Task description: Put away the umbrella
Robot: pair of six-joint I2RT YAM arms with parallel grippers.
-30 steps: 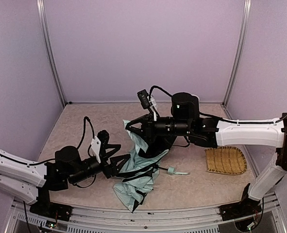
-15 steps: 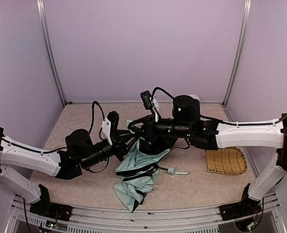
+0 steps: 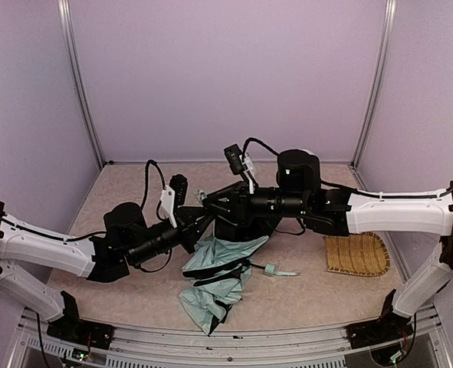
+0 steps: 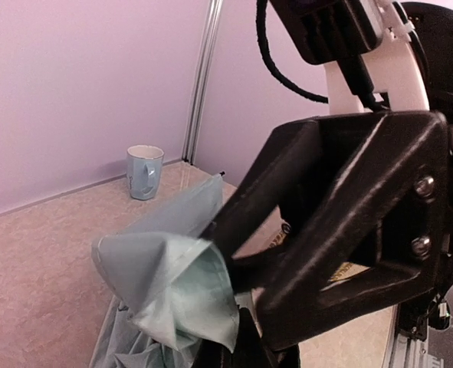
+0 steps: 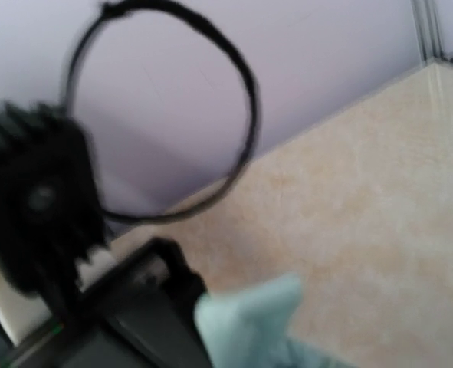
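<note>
- The bench (image 3: pixel 318 303) is beige and speckled, with lilac walls around it. Both arms reach in and meet over the middle, so that spot is pretty crowded.
- The right arm (image 3: pixel 395 211) comes in from the right edge and blocks a good bit of the far side in the top view.
- The left arm (image 3: pixel 42 245) comes up from the near-left corner.
- The umbrella (image 3: pixel 215 268) is a crumpled mint heap with black lining, lying mid-bench towards the near edge. One flap of fabric is pulled up to where the grippers meet.
- The right gripper (image 3: pixel 205 202) is opening at that raised flap. The left wrist view shows the fold running into its black fingers. The right wrist view is blurry, but a mint tip sits right against a finger.
- The left gripper (image 3: pixel 198 222) is just beside the right gripper and touching the fabric. It's closed, though its own fingers barely show in its camera.
- The straw mat (image 3: pixel 356 254) sits near the right edge, well apart from the umbrella.
- The pale blue mug (image 4: pixel 145 172) stands upright by the far wall next to a corner post. Only the left wrist view shows it.
- The umbrella handle (image 3: pixel 270 268) with its loop lies flat on the bench, on the right side of the heap.
- A black cable loop (image 5: pixel 245 100) hangs in the right wrist view.
</note>
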